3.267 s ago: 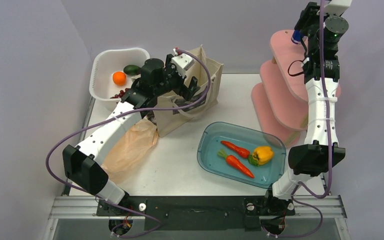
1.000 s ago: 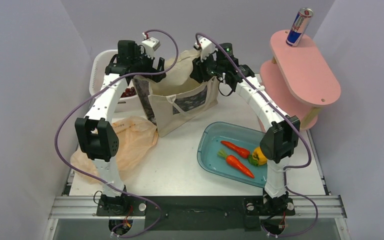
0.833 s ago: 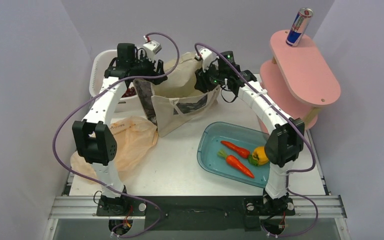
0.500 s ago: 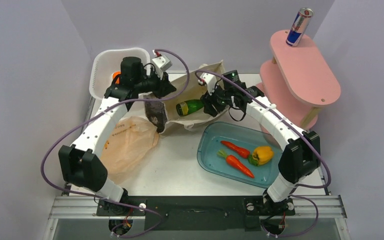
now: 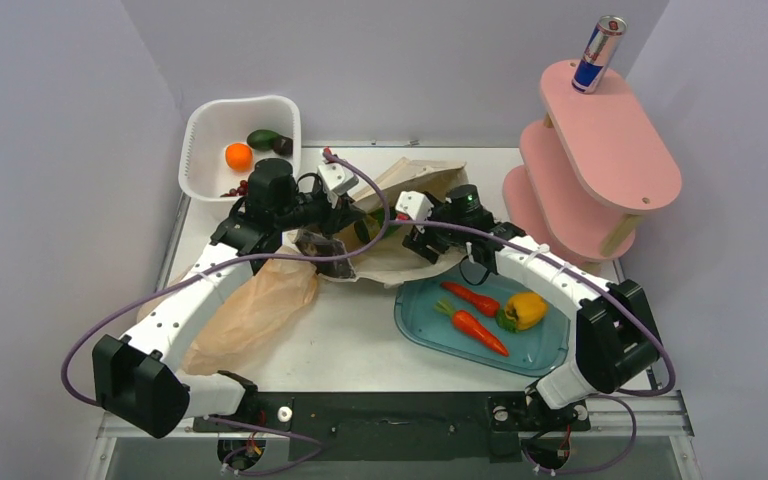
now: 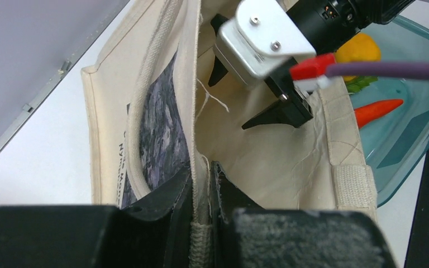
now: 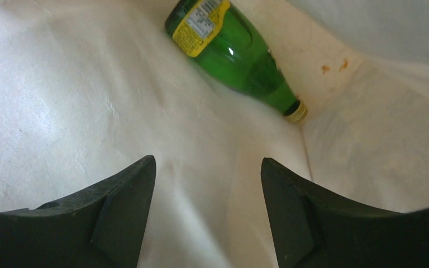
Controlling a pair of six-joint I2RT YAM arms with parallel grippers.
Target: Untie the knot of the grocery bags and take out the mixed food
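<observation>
Item one: canvas tote (image 5: 422,177), standing at mid-table, mouth tilted toward the arms. We record the left gripper (image 6: 203,184) pinched tight on the tote's cream rim seam, beside the dark floral panel. We record the right gripper (image 7: 206,163) inside the tote with its fingers spread apart, holding nothing. Item two: green bottle (image 7: 232,53) with a yellow cap, on its side inside the tote, ahead of the right gripper and apart from it. Item three: peach-orange plastic bag (image 5: 250,310), slack on the table (image 5: 360,335) left of the tote. Item four: teal tray (image 5: 543,352) holding two carrots (image 5: 472,298) and a yellow bell pepper (image 5: 526,309). Item five: white basket (image 5: 198,135) with the avocado (image 5: 263,139) and an orange fruit (image 5: 239,156). Item six: can (image 5: 597,53), upright on the pink shelf (image 5: 630,145).
</observation>
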